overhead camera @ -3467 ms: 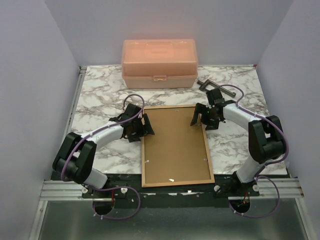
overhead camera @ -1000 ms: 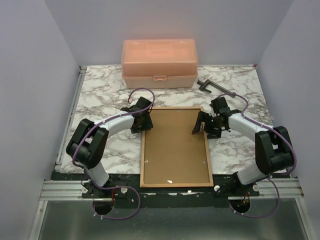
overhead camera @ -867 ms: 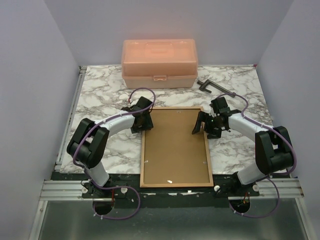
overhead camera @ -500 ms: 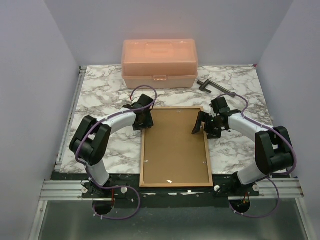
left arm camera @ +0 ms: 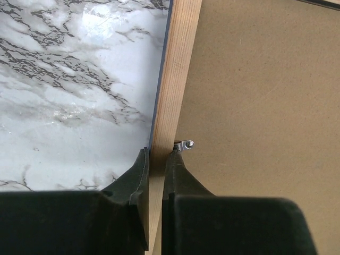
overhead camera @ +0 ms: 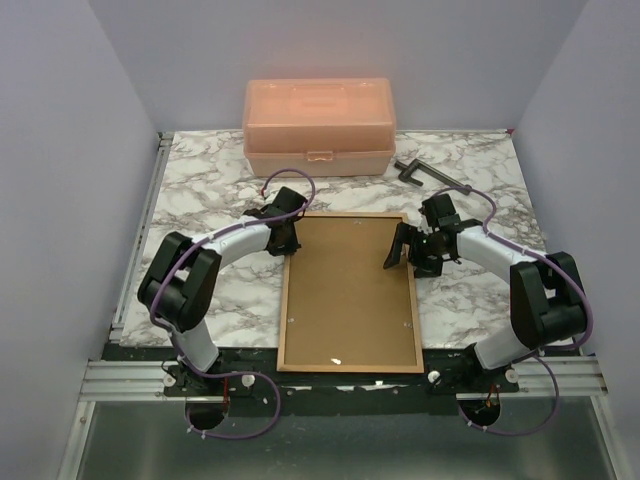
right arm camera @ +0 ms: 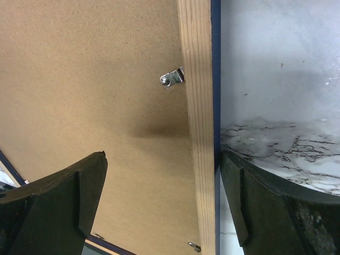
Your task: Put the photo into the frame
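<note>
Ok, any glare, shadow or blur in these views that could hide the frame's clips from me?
Left wrist: glare on the marble table, but the frame and left-side clip at the left hand read sharp. Right wrist: soft shadow on the backing board, right-side clip clear, right hand dark, slightly soft. Top: even light, one small glint low on the board.

— Is any writing showing in these views?
— No. I'm looking over every surface from above and from both wrists, and nothing is reading as a word, label, brand mark or number.
</note>
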Available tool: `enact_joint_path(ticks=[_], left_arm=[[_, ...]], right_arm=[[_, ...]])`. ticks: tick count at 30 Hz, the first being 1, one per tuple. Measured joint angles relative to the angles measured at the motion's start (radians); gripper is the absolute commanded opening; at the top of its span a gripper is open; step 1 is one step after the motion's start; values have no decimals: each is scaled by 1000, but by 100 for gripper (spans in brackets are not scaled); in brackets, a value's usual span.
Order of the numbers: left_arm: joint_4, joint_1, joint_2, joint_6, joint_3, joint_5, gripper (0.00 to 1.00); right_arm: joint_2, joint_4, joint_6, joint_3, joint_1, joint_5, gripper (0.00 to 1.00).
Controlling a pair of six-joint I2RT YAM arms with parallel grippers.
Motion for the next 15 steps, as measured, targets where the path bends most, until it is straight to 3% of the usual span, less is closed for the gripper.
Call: enact_joint_path(ticks=[2, 5, 8, 15], left_arm=[[9, 0, -6, 4, -8, 0, 11], [24, 0, -25, 8, -32, 1, 39], [14, 5, -65, -6, -69, 2, 54], [-25, 8, -167, -10, -134, 46, 60]], right_arm=[[4, -1, -1, 3, 0, -2, 95], [21, -5, -1, 19, -1, -11, 95], [55, -8, 1, 51, -1, -34, 95], [175, -13, 9, 179, 28, -77, 95]])
